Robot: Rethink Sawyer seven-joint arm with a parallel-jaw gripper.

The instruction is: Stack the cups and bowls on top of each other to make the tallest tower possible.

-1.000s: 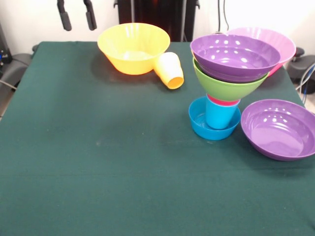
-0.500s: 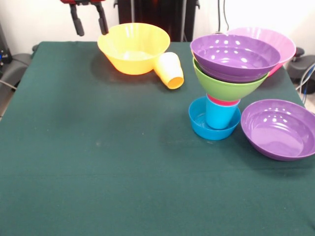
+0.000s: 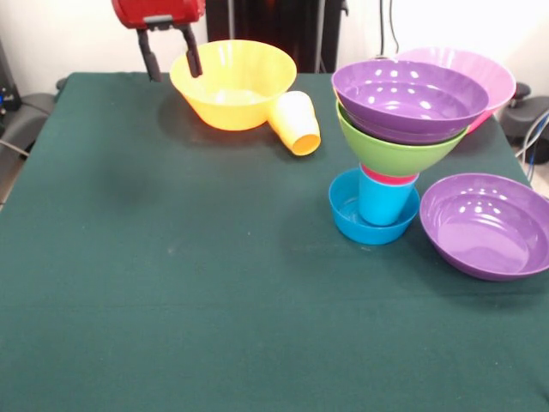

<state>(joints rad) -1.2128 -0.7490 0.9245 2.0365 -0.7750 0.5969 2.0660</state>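
front view shows my gripper [image 3: 172,63] spread and empty at the table's [image 3: 171,283] far edge beside the orange-yellow bowl [image 3: 232,83], so i judge the pick is in hand: close on its rim, then carry it to the tower [image 3: 396,146] near the right edge.

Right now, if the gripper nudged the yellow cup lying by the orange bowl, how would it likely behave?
The yellow cup lies on its side, so it would probably roll, likely curving, since it tapers. It looks like thin plastic, so probably light and easily knocked. The orange bowl touches or nearly touches it and may block rolling that way. The gripper is open, beside the bowl's other side.
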